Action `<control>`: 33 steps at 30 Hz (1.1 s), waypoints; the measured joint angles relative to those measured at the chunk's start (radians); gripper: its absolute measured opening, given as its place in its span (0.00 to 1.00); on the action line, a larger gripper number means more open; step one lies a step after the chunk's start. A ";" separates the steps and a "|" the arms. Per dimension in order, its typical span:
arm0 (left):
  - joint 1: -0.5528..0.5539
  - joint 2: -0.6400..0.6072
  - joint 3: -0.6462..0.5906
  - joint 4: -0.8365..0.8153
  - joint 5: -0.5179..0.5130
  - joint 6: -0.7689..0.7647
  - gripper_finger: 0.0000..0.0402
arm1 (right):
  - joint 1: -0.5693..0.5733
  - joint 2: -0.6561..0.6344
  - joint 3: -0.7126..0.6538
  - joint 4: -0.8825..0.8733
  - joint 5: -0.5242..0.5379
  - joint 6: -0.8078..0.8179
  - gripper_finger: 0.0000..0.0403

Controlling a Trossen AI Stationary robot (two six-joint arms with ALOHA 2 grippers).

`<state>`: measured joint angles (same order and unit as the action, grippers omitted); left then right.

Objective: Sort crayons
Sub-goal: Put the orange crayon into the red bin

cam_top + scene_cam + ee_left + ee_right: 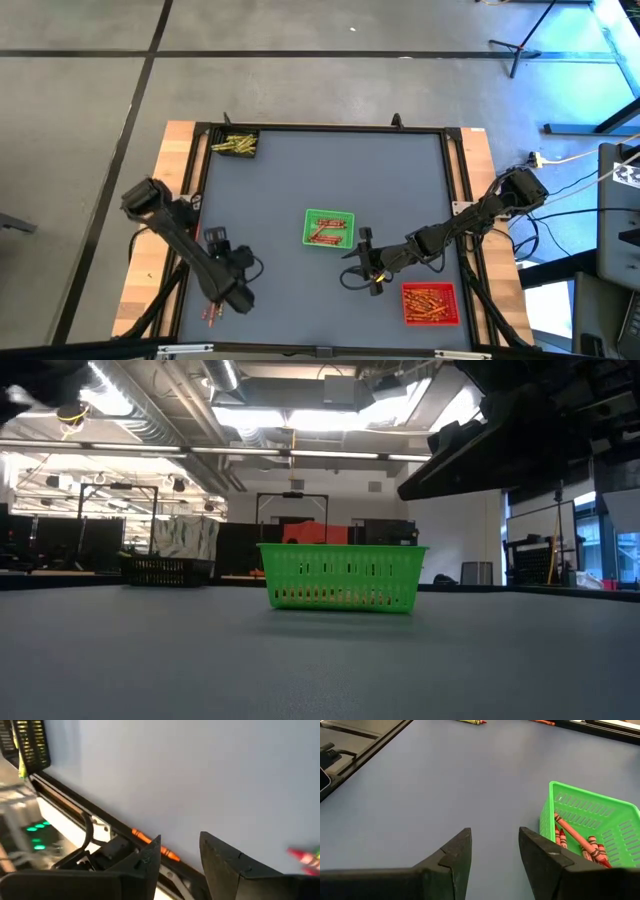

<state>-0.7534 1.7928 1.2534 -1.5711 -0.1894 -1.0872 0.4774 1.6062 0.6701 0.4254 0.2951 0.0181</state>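
Observation:
Red crayons [327,231] lie in the green tray [328,213] at the mat's middle; the right wrist view shows them [580,842] inside it. Orange crayons fill the red tray [430,303] at the near right, and yellowish ones lie in the black tray [235,143] at the far left corner. Loose crayons [211,315] lie by the near left rail. An orange crayon [155,845] lies against the rail, with red ones [305,856] well apart from it on the mat. My left gripper [180,840] hangs open above them. My right gripper [495,832] stands open just near-right of the green tray [592,820].
A dark rail [195,200] frames the grey mat [330,170] on all sides. The low view shows the green tray [342,577] ahead, the black tray [165,570] far off, and an arm [520,430] overhead. The mat's far middle lies bare.

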 joint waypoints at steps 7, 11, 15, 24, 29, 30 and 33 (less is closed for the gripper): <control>0.139 -0.175 -0.049 0.000 -0.003 -0.058 0.30 | 0.000 0.000 0.000 -0.001 0.000 0.000 0.40; 0.266 -0.271 -0.186 0.018 0.016 -0.062 0.30 | 0.000 0.000 0.000 -0.001 0.000 0.000 0.40; 0.414 -0.331 -0.372 0.092 0.133 -0.048 0.30 | 0.000 0.000 0.000 -0.001 0.000 0.000 0.40; 0.664 -0.320 -0.533 0.234 0.191 -0.005 0.30 | 0.000 0.000 0.000 -0.001 0.007 -0.008 0.40; 0.729 -0.283 -0.521 0.248 0.159 0.035 0.29 | 0.000 0.000 0.000 -0.003 0.008 -0.008 0.40; 0.739 -0.270 -0.525 0.254 0.163 0.041 0.29 | 0.000 0.000 0.000 -0.004 0.008 -0.008 0.40; 0.765 -0.228 -0.534 0.251 0.176 0.044 0.28 | 0.000 0.000 0.000 -0.005 0.008 -0.008 0.40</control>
<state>0.0113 1.5650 0.7190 -1.3200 -0.0129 -1.0431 0.4772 1.6066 0.6704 0.4205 0.3031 0.0099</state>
